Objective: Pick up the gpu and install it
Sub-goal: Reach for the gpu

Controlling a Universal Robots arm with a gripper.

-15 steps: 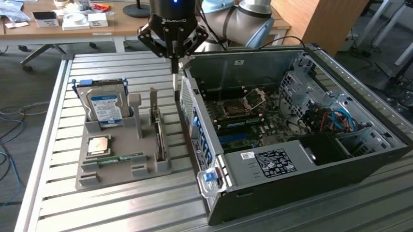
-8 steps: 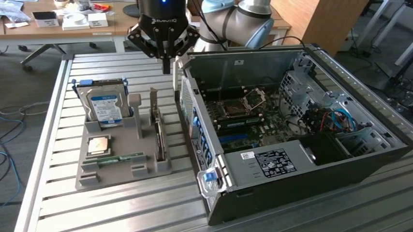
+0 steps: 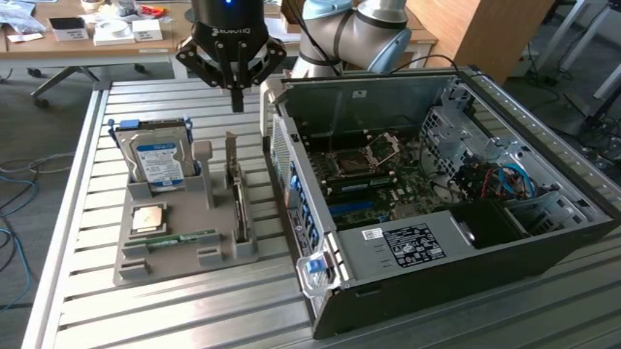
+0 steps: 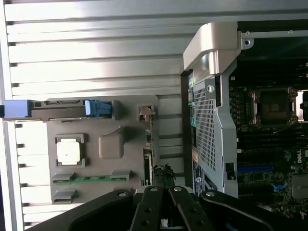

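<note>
The gpu (image 3: 238, 198) stands on edge in a slot of the grey parts holder (image 3: 132, 266), a thin dark card with a silvery end bracket. From the wrist view the gpu (image 4: 149, 159) appears edge-on along the side of the holder (image 4: 110, 144) nearest the case. My gripper (image 3: 235, 105) hangs above the slatted table, over the card and higher than it, with its fingers pressed together and nothing between them. Its black linkages and my gripper (image 4: 163, 182) reach over the card's end in the wrist view.
The open computer case (image 3: 543, 240) lies to the exterior view's right of the holder, motherboard (image 3: 388, 185) exposed. The holder also carries a hard drive (image 3: 155, 161), a CPU (image 3: 147, 217) and a green RAM stick (image 3: 182, 238). A desk with boxes stands behind.
</note>
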